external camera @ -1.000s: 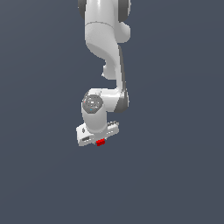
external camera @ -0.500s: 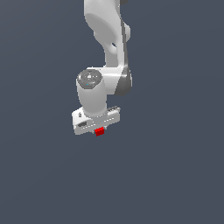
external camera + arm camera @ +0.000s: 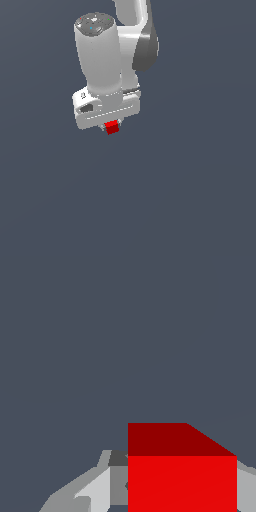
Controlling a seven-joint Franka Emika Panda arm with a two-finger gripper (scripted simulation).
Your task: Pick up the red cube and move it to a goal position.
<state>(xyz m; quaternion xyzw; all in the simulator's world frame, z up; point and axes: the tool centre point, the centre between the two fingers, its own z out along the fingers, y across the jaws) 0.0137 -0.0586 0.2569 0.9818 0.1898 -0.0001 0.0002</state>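
The small red cube sits between the fingers under the white gripper, which is shut on it and holds it up off the grey surface. The white arm rises above it toward the top of the exterior view. In the wrist view the red cube fills the space between the grey fingers, with one finger on each side of it. No goal marker shows in either view.
A plain dark grey surface fills the rest of both views. No other object or edge shows.
The gripper, still holding the red cube, has risen and come closer to the exterior camera, so the arm looks much larger now. The grip on the cube is unchanged.
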